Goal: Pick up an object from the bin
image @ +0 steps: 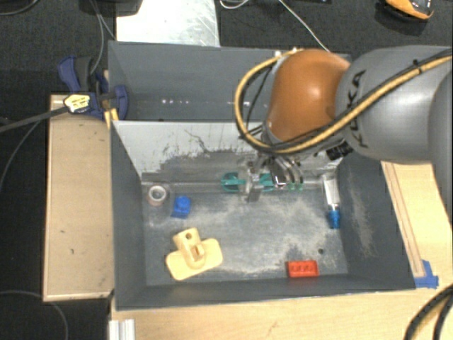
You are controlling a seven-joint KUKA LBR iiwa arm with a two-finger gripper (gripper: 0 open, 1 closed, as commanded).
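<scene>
My gripper [267,178] is low over the back middle of the bin floor, under the arm's orange dome. It sits right on a long teal thing [232,183] that lies crosswise along the back of the floor, its left end sticking out beside the gripper. Whether that thing is gripped I cannot tell. To the right of the gripper lies a white pen-like tube with a blue cap [331,202], pointing toward the front.
A small grey ring [156,193] and a blue block [182,205] lie at the left. At the front left sits a yellow plastic piece [193,253], and near the front wall a red brick [301,268]. The arm covers the bin's back right.
</scene>
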